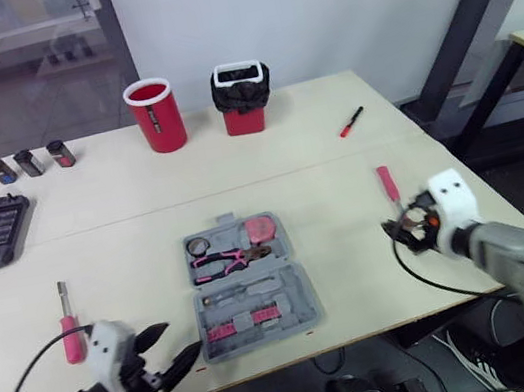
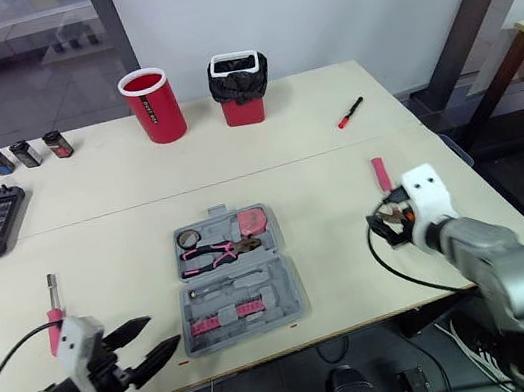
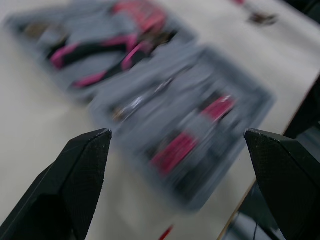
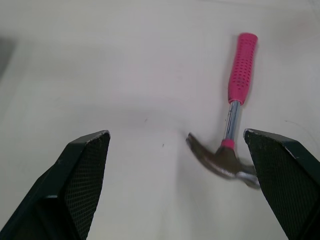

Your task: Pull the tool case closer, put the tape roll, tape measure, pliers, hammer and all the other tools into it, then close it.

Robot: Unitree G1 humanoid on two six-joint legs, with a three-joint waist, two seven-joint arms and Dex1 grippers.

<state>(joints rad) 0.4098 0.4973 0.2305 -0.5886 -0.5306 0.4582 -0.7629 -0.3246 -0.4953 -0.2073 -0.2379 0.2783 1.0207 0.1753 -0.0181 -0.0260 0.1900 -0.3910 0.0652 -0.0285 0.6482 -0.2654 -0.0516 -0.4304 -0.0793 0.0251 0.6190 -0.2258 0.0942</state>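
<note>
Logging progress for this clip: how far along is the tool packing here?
Not done yet: the tool case sits open near the table's front edge with pliers and tape measure inside. In hand: nothing; the open right gripper hovers at the hammer. Left: hammer, screwdriver, then closing the case.

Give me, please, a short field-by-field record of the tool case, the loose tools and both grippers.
left gripper: open, empty, facing the tool case
right gripper: open, empty, beside the hammer head
tool case: open, near the table front edge
inside: pliers, tape measure
loose: hammer, pink screwdriver, small red-and-black tool farther back
</note>
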